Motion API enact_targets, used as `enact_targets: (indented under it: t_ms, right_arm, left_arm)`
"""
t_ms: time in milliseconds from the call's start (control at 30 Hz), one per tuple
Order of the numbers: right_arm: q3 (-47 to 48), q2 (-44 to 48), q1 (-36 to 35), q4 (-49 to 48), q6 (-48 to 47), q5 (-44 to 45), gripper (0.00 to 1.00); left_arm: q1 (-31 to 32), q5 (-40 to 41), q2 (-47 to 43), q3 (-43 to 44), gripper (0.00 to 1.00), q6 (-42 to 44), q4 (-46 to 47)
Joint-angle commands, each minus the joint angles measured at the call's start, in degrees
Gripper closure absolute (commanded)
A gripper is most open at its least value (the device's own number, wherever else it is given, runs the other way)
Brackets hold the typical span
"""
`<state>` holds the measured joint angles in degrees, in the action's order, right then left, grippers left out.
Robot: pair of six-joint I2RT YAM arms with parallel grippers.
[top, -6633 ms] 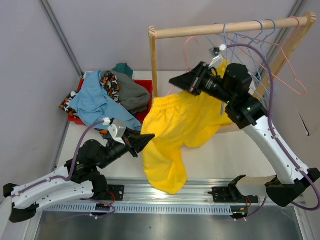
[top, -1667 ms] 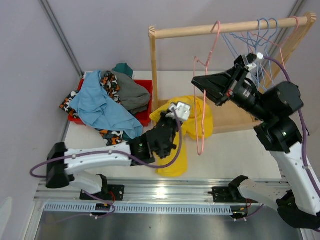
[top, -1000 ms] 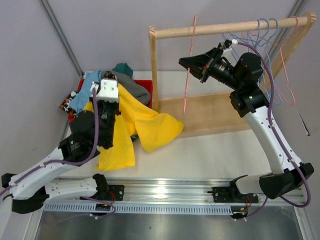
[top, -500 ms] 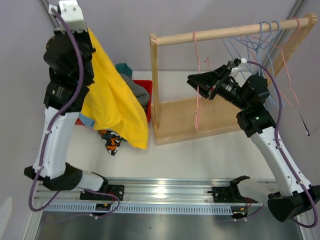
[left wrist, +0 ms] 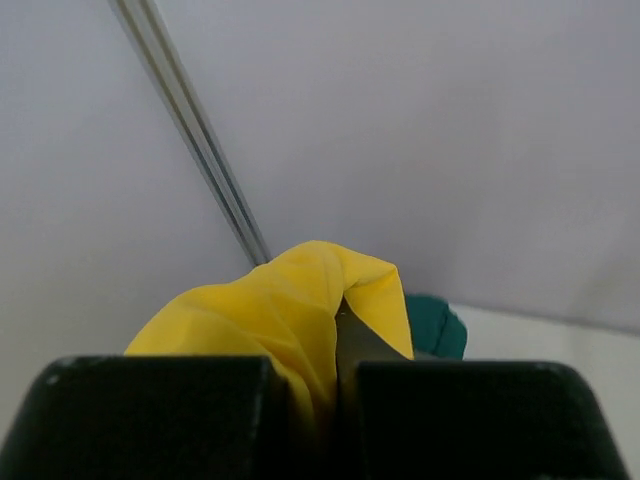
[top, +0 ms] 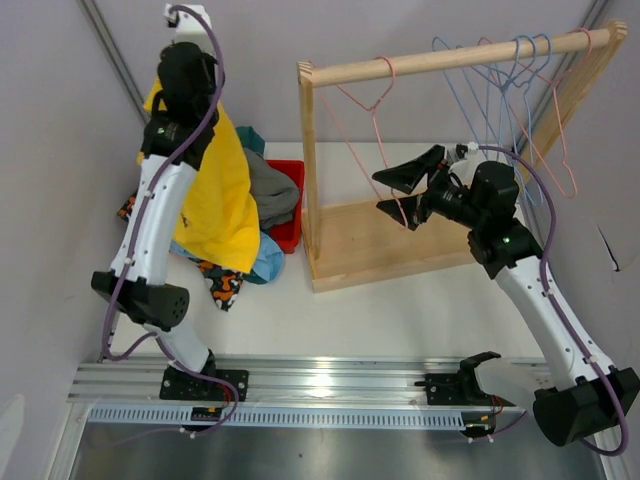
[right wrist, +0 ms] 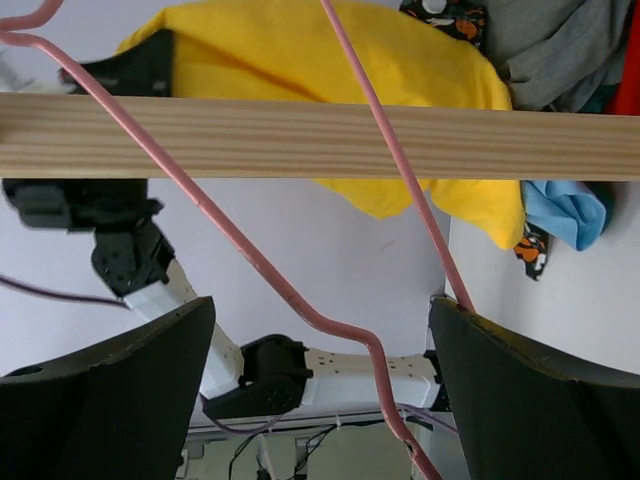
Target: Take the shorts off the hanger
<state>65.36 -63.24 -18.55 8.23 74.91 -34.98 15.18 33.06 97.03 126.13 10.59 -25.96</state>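
The yellow shorts (top: 218,195) hang from my raised left gripper (top: 168,108), above the pile at the back left. In the left wrist view the left gripper (left wrist: 338,400) is shut on a fold of the yellow shorts (left wrist: 285,310). An empty pink hanger (top: 362,100) hangs by its hook on the wooden rod (top: 450,58). My right gripper (top: 402,196) is open around the hanger's lower wire. In the right wrist view the pink hanger (right wrist: 300,300) passes between the spread fingers (right wrist: 110,390) without touching them.
A red bin (top: 290,205) holds grey shorts (top: 270,190) and teal shorts (top: 250,138). Light blue shorts (top: 265,258) and camouflage shorts (top: 225,285) spill onto the table. Several empty blue and pink hangers (top: 505,80) crowd the rod's right end. The rack's wooden base (top: 390,240) lies below.
My right gripper has opened and let go of the pink hanger, which now hangs free on the rod. My left arm has swung the yellow shorts up and back over the pile.
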Motion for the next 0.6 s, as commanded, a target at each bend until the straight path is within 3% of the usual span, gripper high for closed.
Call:
enact_targets:
  t_ms: [0, 100, 133, 167, 333, 567]
  right_arm:
    - [0.47, 2.95, 0.44, 2.48, -5.03, -0.97, 0.02]
    - [1.17, 5.05, 0.7, 6.96, -8.55, 0.26, 0.01]
    - [1.43, 6.19, 0.7, 8.28, -9.6, 0.61, 0.01]
    - [2.13, 6.9, 0.79, 10.99, -10.57, 1.31, 0.01]
    - [4.42, 11.73, 1.06, 22.6, -19.53, 7.45, 0.01]
    - [6.62, 19.99, 1.05, 43.77, -31.93, 29.6, 0.0]
  left_arm:
    - [-1.47, -2.91, 1.23, -5.96, 0.95, -5.39, 2.14]
    - [-2.87, -5.81, 0.53, -12.9, 0.35, -11.97, 0.21]
    - [-3.14, -5.9, 0.0, -14.92, 0.06, -12.87, -0.06]
    - [-3.14, -5.81, -0.61, -16.94, 0.01, -13.48, -0.15]
    - [-3.14, -7.66, -9.65, -24.86, 0.01, -16.47, 0.46]
    - [-2.79, -11.7, -20.82, -35.32, 0.01, -18.5, -4.71]
